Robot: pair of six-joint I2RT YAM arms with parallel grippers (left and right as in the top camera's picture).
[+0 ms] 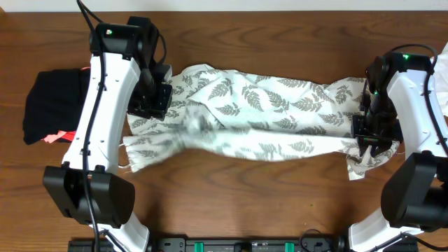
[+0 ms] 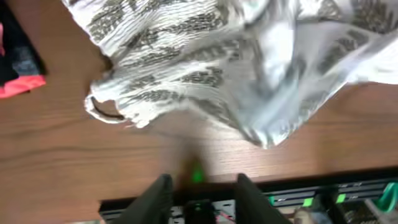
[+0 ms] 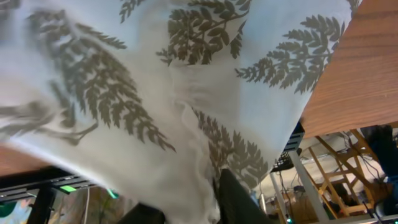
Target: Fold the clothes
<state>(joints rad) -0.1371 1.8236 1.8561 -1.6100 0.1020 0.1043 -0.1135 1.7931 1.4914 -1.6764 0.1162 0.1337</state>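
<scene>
Overhead, dress (image 1: 266,115): rumpled, stretched left to right across the middle of the counter (image 1: 231,42); its left end is blurred.
Overhead, left hand (image 1: 148,105): above the dress's far-left corner.
Overhead, right hand (image 1: 372,142): at the dress's right end, with cloth bunched under it.
Overhead, black bundle (image 1: 49,105): at the left edge, with coral-pink trim on its near side. The left arm partly hides it.
Left wrist, left hand (image 2: 202,196): fingers (image 2: 158,199) parted, with nothing between them.
Left wrist, dress (image 2: 205,68): beyond the fingers and blurred; a thin strap loop (image 2: 102,112) lies on the wood.
Left wrist, black bundle (image 2: 18,56): in the far-left corner.
Right wrist, dress (image 3: 124,93): fills most of the view.
Right wrist, right hand (image 3: 193,211): dark fingers (image 3: 239,199) half hidden, with cloth between them. I cannot tell whether it is pinched or loose.
</scene>
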